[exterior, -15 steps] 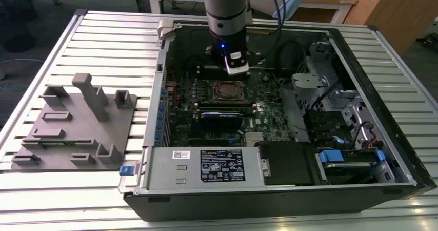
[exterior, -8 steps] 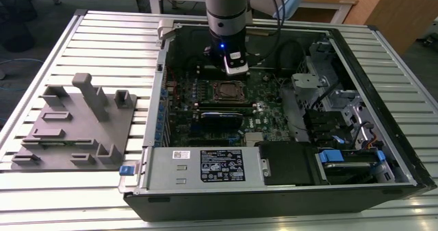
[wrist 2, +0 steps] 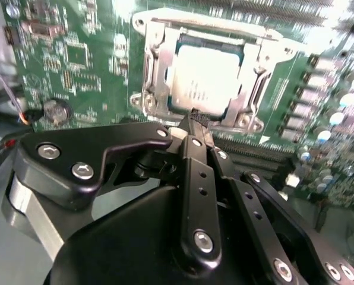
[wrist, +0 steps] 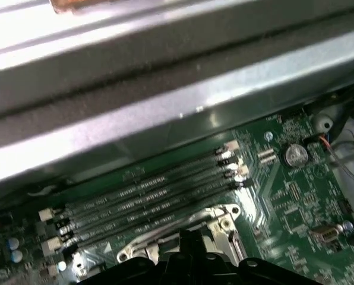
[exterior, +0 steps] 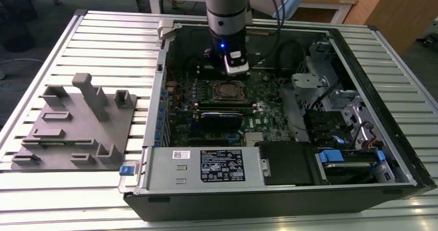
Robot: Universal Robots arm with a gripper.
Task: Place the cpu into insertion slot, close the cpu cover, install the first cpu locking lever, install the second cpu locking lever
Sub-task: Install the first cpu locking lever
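Gripper (wrist 2: 195,120) fingertips pinched together, nothing seen between them, poised just beside the cpu cover (wrist 2: 155,71) — cover flat around the cpu (wrist 2: 204,80), cpu seated in the insertion slot (wrist 2: 212,40).

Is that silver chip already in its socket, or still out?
In: the second wrist view shows the chip lying flat, with the metal frame around it.
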